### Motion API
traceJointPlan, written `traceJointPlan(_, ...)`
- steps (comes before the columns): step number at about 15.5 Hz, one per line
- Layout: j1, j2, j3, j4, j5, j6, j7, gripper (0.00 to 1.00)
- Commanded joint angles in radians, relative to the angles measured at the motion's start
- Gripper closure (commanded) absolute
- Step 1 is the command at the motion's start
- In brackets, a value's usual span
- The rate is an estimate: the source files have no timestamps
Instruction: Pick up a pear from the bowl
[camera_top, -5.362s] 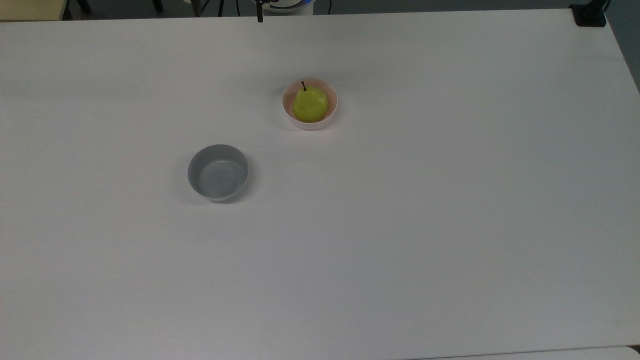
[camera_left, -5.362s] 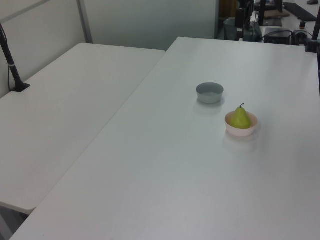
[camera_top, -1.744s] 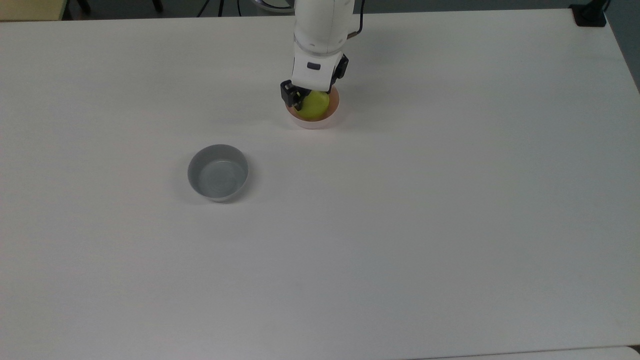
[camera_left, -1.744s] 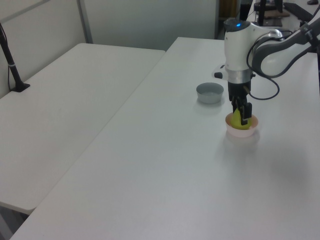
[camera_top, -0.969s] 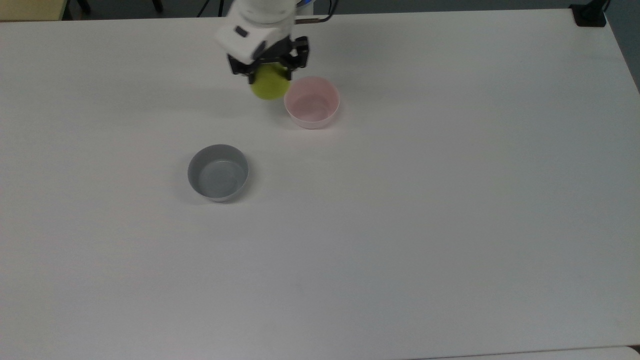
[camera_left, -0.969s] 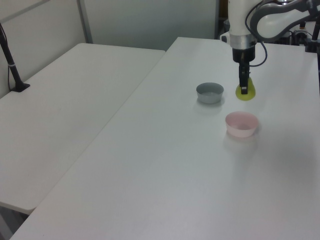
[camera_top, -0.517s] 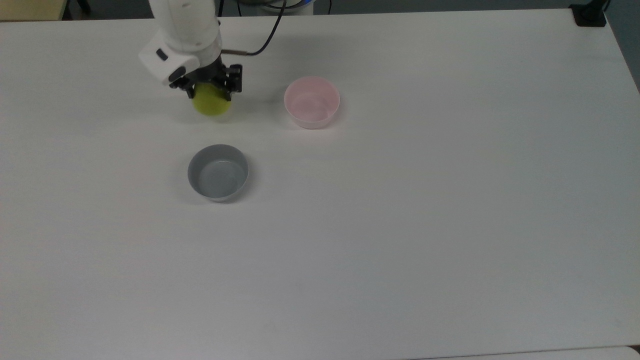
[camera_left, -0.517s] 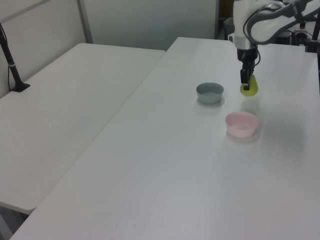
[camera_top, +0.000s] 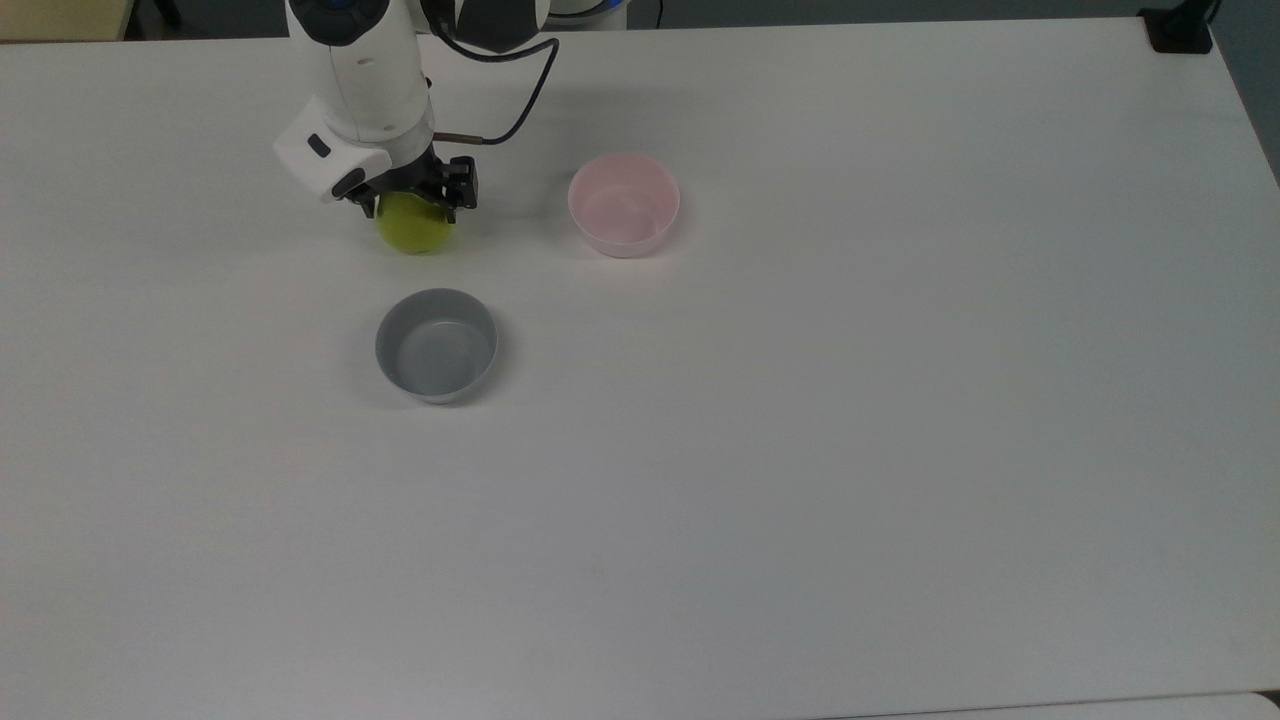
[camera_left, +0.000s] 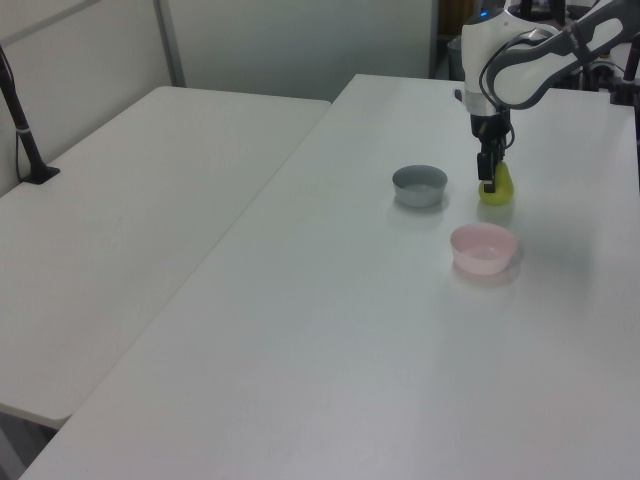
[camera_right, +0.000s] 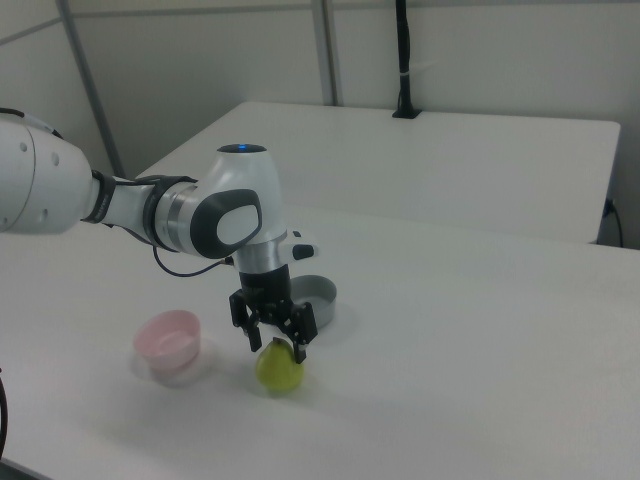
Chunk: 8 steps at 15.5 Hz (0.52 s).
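Since the pear (camera_top: 414, 226) sits right under our gripper (camera_top: 413, 197), stem end up between fingers open around its narrow top, we've got it off toward 9 o'clock of the empty pink bowl (camera_top: 623, 235) in the top view.

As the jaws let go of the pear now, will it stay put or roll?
The pear looks rounded at its base on a bare flat table, so it may tip and roll. The gripper is open around its narrow top, and smooth skin might slip.
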Motion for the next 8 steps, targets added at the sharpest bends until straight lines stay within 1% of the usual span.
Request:
traceJointPlan(1,-0.003,-0.062,0.001,0.003,-0.014,-0.010,-0.002,0.00)
traceJointPlan(2,0.003,-0.080,0.001,0.025,-0.012,-0.043,-0.001,0.00)
traceJointPlan(3,0.015,-0.092,0.007,0.075,-0.008,-0.123,0.001,0.00)
traceJointPlan(5,0.053,-0.103,0.011,0.161,0.002,-0.217,0.022,0.00)
traceJointPlan(7,0.130,-0.097,0.011,0.270,0.002,-0.281,0.082,0.00)
traceJointPlan(8,0.157,-0.098,0.011,0.292,0.003,-0.295,0.101,0.00)
